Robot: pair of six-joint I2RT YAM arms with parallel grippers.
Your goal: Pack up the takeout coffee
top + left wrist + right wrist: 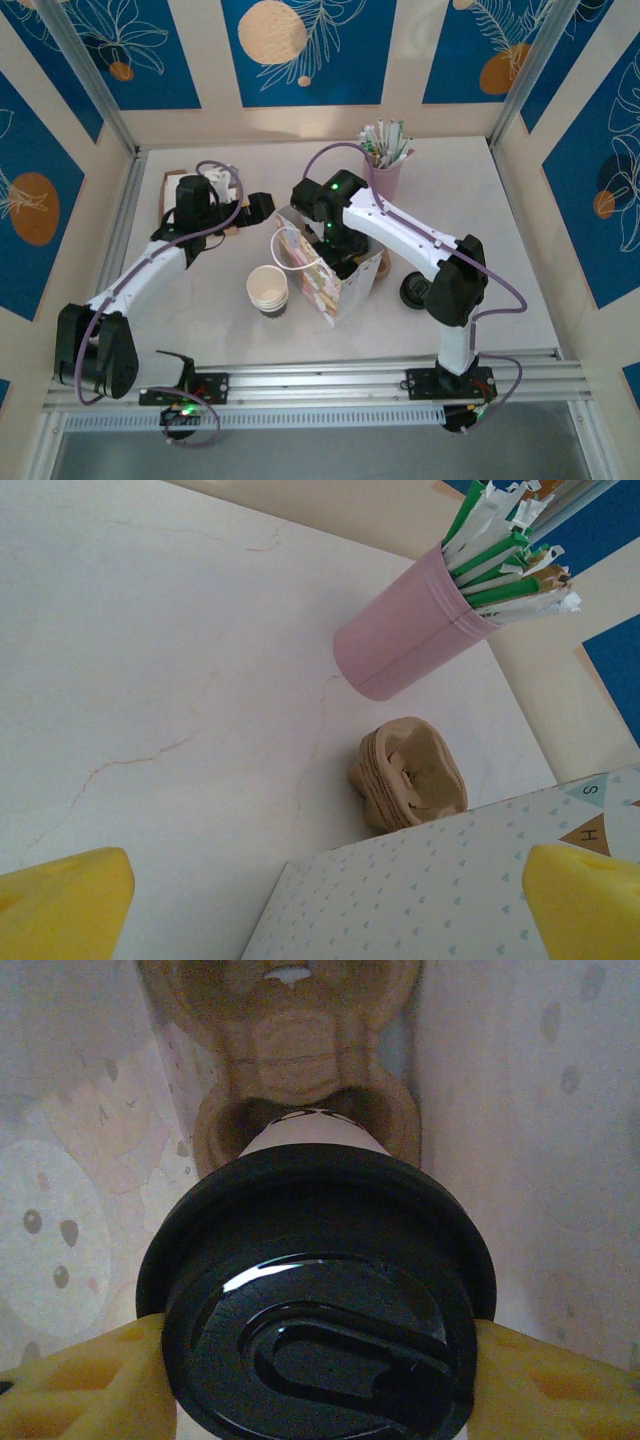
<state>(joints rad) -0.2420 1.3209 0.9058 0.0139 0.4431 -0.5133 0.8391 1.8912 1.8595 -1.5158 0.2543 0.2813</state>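
Black-lidded whitish paper coffee cup [318, 1260] sits clenched in my right tool [320, 1360], inside the patterned paper bag [345, 290]; my left tool [322, 905] hangs released just beside that bag.

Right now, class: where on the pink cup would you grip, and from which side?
The pink cup: take its bare wall below the rim, from the side. Straws fill the open top, so coming from above would likely hit them; the round, upright wall suits a pinch.

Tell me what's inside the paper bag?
The right claw holds the black-lidded coffee cup over a cardboard carrier. The cup covers the bottom of the bag; its lid hides any drink.
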